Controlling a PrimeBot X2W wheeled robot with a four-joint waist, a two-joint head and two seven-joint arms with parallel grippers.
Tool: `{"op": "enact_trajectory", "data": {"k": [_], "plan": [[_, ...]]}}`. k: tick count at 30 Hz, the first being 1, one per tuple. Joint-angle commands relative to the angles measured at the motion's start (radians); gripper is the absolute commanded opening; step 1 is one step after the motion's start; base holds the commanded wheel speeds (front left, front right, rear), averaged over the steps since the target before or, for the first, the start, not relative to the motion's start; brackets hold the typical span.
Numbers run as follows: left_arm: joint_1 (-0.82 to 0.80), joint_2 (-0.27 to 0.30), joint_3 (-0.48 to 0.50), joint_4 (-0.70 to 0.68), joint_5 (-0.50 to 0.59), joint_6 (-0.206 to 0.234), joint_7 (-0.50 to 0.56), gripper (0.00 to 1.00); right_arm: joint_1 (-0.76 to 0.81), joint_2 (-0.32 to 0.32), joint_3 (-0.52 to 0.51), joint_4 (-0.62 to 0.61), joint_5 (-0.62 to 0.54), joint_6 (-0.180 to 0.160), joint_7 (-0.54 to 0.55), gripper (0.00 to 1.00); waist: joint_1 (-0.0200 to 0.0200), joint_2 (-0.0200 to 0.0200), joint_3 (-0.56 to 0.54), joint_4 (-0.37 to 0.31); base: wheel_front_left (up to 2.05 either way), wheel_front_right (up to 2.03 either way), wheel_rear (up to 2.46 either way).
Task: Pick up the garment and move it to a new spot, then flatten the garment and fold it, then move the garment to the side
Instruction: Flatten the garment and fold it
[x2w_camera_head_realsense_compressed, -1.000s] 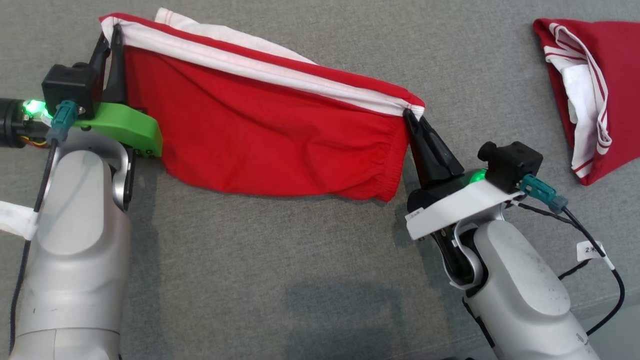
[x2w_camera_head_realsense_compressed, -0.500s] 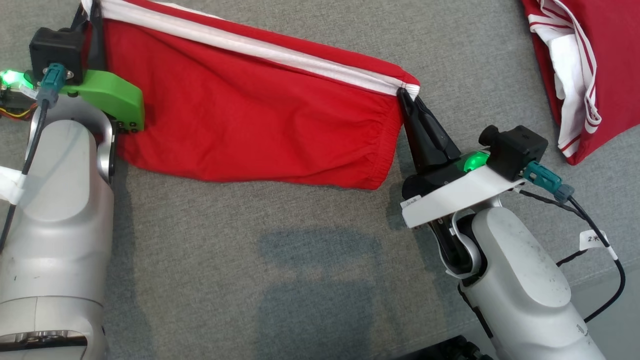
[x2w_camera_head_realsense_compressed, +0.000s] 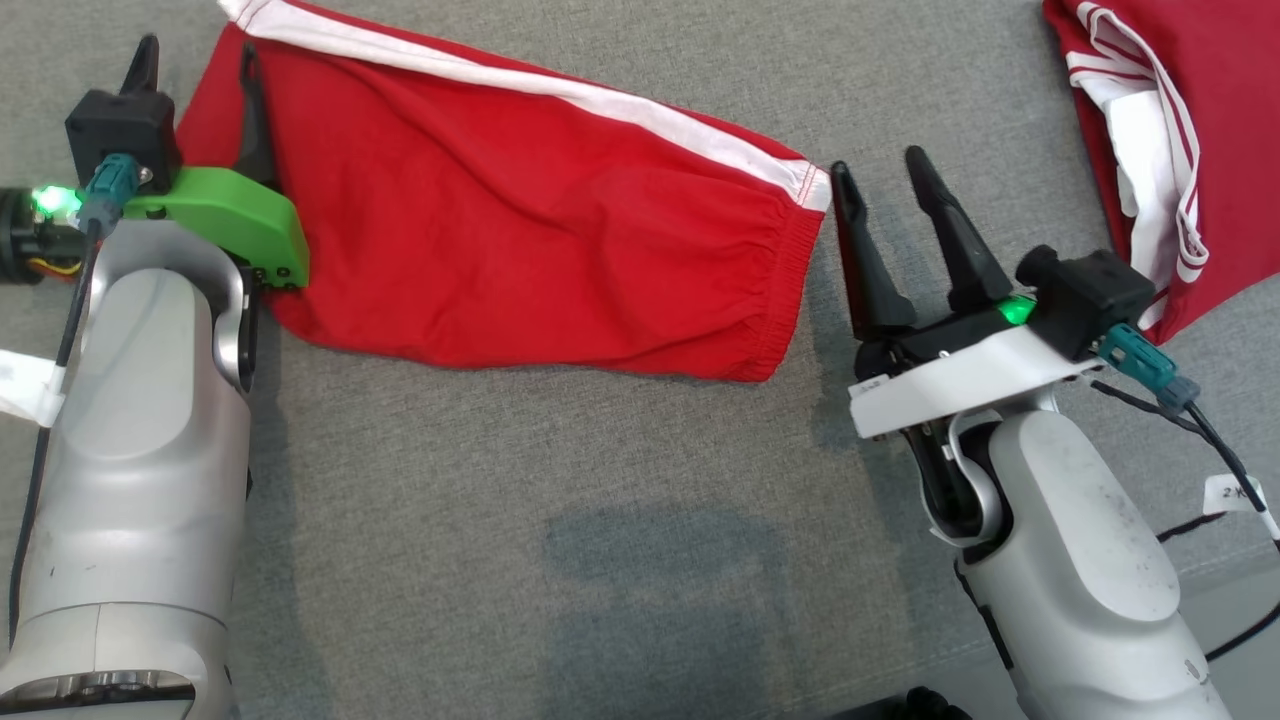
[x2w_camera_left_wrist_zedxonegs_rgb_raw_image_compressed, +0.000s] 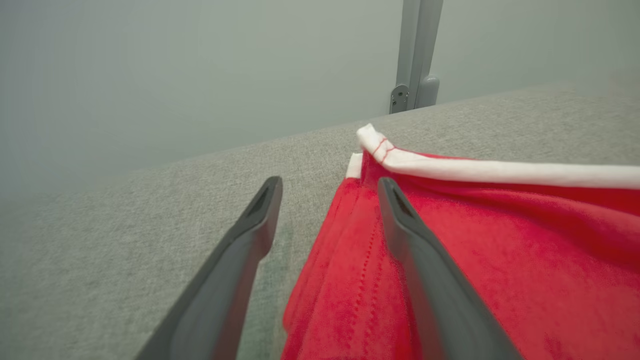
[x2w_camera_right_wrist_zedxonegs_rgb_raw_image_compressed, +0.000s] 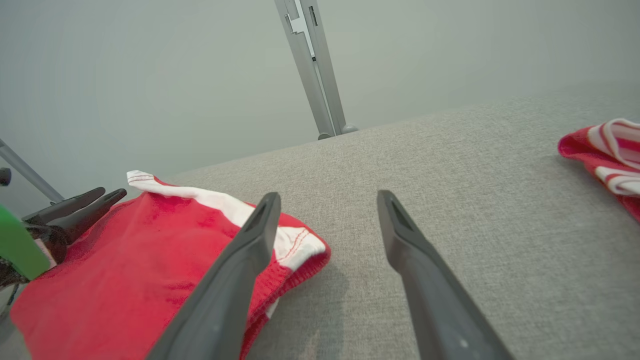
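The red garment (x2w_camera_head_realsense_compressed: 520, 240) with a white stripe lies spread on the grey cloth surface (x2w_camera_head_realsense_compressed: 600, 520). My left gripper (x2w_camera_head_realsense_compressed: 198, 70) stands open at the garment's left end. One of its fingers (x2w_camera_head_realsense_compressed: 250, 100) rests over the red cloth and the other is off its edge. In the left wrist view the garment (x2w_camera_left_wrist_zedxonegs_rgb_raw_image_compressed: 500, 260) has its hem between the spread fingers of the left gripper (x2w_camera_left_wrist_zedxonegs_rgb_raw_image_compressed: 328, 182). My right gripper (x2w_camera_head_realsense_compressed: 877, 165) is open just right of the elastic end, apart from it. In the right wrist view the right gripper (x2w_camera_right_wrist_zedxonegs_rgb_raw_image_compressed: 328, 196) has the garment (x2w_camera_right_wrist_zedxonegs_rgb_raw_image_compressed: 125, 260) to its left.
A second red and white garment (x2w_camera_head_realsense_compressed: 1190, 130) lies bunched at the far right, also seen as the striped bundle (x2w_camera_right_wrist_zedxonegs_rgb_raw_image_compressed: 607, 155) in the right wrist view. A metal post (x2w_camera_right_wrist_zedxonegs_rgb_raw_image_compressed: 315, 70) rises behind the surface's far edge. Bare grey cloth stretches in front of the garment.
Both grippers have opened and let go of the garment's striped corners. The cloth has dropped flat onto the surface. The right gripper has drawn off to the right.
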Motion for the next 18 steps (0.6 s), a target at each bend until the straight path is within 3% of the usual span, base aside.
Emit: {"op": "enact_trajectory", "data": {"k": [1,10,15,16,17,18], "plan": [[0.012,0.002,0.008,0.02,-0.011,-0.006,0.002,1.0,0.021,-0.001,-0.019,-0.001,-0.019,-0.001,-0.003,1.0,0.0,0.0,-0.022,0.009,0.0,0.0,0.0],[0.015,-0.01,0.019,0.186,-0.061,-0.035,0.047,1.0,0.076,-0.002,-0.126,0.006,-0.04,-0.001,-0.003,1.0,0.0,0.0,-0.091,0.0,0.0,0.0,0.0],[0.025,-0.006,0.018,0.264,-0.068,-0.016,0.088,1.0,0.097,-0.001,-0.147,0.014,-0.042,-0.001,-0.003,1.0,0.0,0.0,-0.124,-0.011,0.0,0.0,0.0],[0.028,-0.003,0.017,0.273,-0.07,-0.012,0.09,0.88,0.099,-0.002,-0.15,0.014,-0.043,-0.001,-0.003,1.0,0.0,0.0,-0.129,-0.013,0.0,0.0,0.0],[0.033,-0.002,0.016,0.288,-0.072,-0.013,0.096,0.07,0.104,-0.002,-0.153,0.015,-0.041,-0.001,-0.003,1.0,0.0,0.0,-0.135,-0.015,0.0,0.0,0.0],[0.038,-0.005,0.018,0.301,-0.078,-0.02,0.101,0.0,0.108,-0.001,-0.156,0.015,-0.043,-0.001,-0.003,1.0,0.0,0.0,-0.141,-0.015,0.0,0.0,0.0]]}}
